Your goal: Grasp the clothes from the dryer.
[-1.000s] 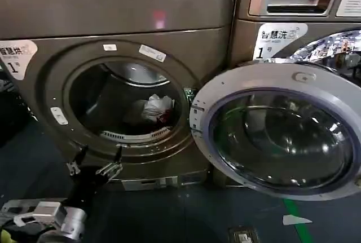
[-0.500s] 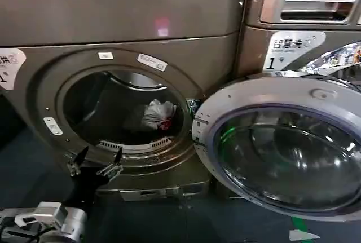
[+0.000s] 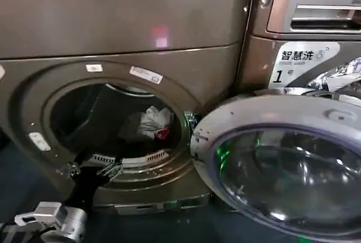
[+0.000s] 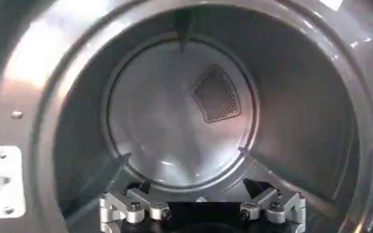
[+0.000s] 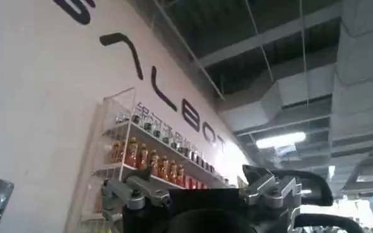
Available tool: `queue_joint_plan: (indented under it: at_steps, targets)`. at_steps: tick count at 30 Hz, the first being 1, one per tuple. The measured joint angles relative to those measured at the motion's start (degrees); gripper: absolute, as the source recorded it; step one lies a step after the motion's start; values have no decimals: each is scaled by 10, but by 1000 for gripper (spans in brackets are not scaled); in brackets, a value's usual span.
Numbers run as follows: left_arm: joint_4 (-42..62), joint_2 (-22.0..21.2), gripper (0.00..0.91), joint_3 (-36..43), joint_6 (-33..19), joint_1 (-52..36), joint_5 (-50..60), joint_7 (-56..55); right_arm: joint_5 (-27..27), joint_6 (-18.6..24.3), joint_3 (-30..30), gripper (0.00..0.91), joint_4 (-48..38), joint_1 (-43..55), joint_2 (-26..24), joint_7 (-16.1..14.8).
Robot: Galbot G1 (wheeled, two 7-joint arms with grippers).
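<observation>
The left arm reaches up from the lower left of the head view, a black forearm rising from a silver joint, and its left tool [image 3: 90, 169] sits at the lower lip of the porthole of the dryer [image 3: 124, 23], pointing into the drum. The two fingers stand wide apart with nothing between them; in the left wrist view the same left tool [image 4: 202, 206] shows its silver fingertips [image 4: 126, 206] spread to either side, facing the bare back wall of the drum and its dark mesh vent [image 4: 216, 95].

The right tool [image 5: 202, 193] points upward toward a ceiling and a wall with shelves of bottles [image 5: 151, 164], well away from the machines; its fingers are spread wide and hold nothing.

The clothes [image 3: 151, 123] lie inside the drum, toward its right side and deeper in than the left tool, well apart from it. They are a small crumpled bundle of white and pale grey fabric with a red patch at the lower right edge. The dryer's silver-rimmed glass door [image 3: 282, 164] hangs swung open to the right, in front of the neighbouring machine [image 3: 304, 29] with a drawer panel.
</observation>
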Motion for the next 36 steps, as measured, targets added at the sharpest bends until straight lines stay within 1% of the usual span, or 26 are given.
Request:
queue_joint_plan:
  at_steps: [10, 16, 20, 27, 36]
  targets:
    - [4, 2, 907, 2, -4, -4, 0, 0, -5, -2, 6, 907, 10, -5, 3, 4]
    - [20, 10, 907, 3, -14, -16, -2, -1, -23, -16, 15, 907, 21, -11, 7, -1]
    - [40, 19, 907, 7, -22, -36, -4, 0, -31, -26, 23, 907, 26, -16, 5, 4]
    - [123, 26, 907, 18, -38, -118, -11, 0, -36, -32, 39, 907, 25, -28, 6, 8]
    - [299, 34, 907, 40, -63, -273, -9, -7, -38, -36, 51, 907, 25, -34, 10, 9]
